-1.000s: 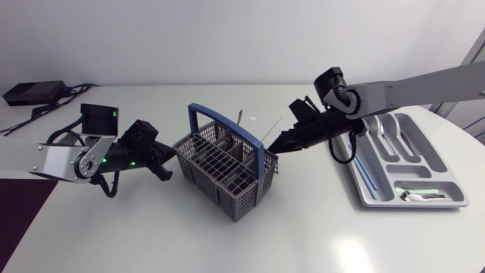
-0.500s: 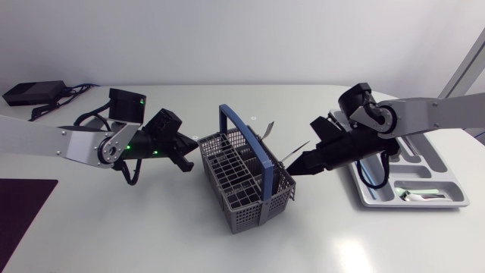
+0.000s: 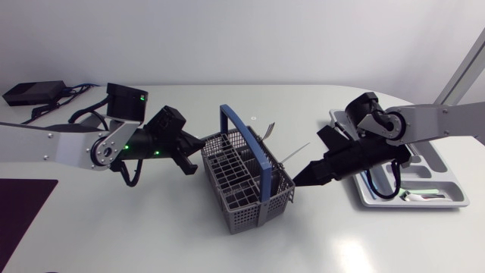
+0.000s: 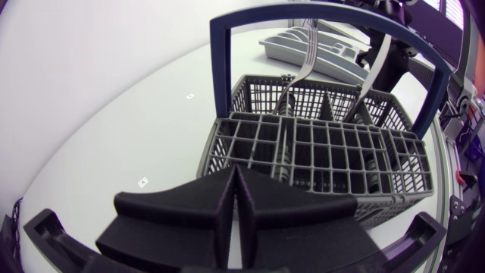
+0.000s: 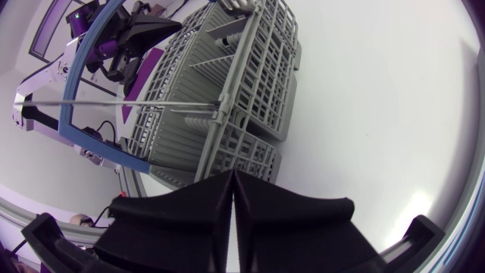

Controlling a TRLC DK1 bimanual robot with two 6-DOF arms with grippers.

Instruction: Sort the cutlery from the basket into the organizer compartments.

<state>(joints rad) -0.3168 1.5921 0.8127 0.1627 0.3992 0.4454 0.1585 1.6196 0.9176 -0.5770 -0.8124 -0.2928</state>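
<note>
Cutlery (image 4: 301, 68) stands handle-down in the basket (image 3: 246, 182), which sits mid-table between my 2 arms. At least 2 thin steel pieces lean out past its rim, flat, smooth and shiny. The basket is a boxy grey plastic lattice split into small cells, with a blue hoop handle (image 3: 241, 144) arching over it; the open mesh looks light and easy to slide.

My left gripper (image 3: 194, 149) has its matte wedge fingers pressed together on nothing, its tip at one corner of the basket. My right gripper (image 3: 301, 179) is likewise closed and empty at the opposite wall. I cannot tell whether either touches. I judge this flanking serves to steady or nudge the basket, not to pick from it.

The organizer (image 3: 424, 203), a pale moulded tray with curved compartments, lies beside my right arm and already holds a few pieces, so carries should be short.
</note>
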